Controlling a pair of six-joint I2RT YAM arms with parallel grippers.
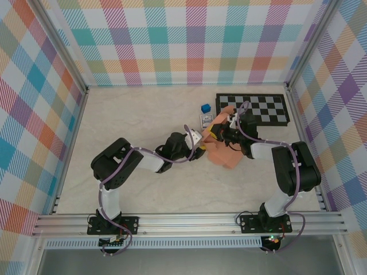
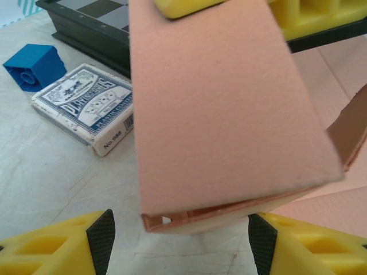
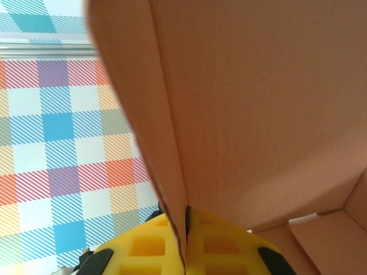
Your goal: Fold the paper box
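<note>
While I watch from above, the table [image 1: 143, 177] carries a chessboard [image 1: 269, 109] at its far right corner, with the half-folded paper box [image 1: 225, 153] just before it, its hollow showing bare cardboard. My right gripper [image 3: 186, 243] pinches one box wall; the left gripper [image 2: 178, 240] stands released, straddling a panel. Beside lie a card pack [image 2: 86, 109] and blue cube [image 2: 34, 66].

left end effector [image 2: 180, 238]: jaws partly open | right end effector [image 3: 186, 243]: clamped fully shut
</note>
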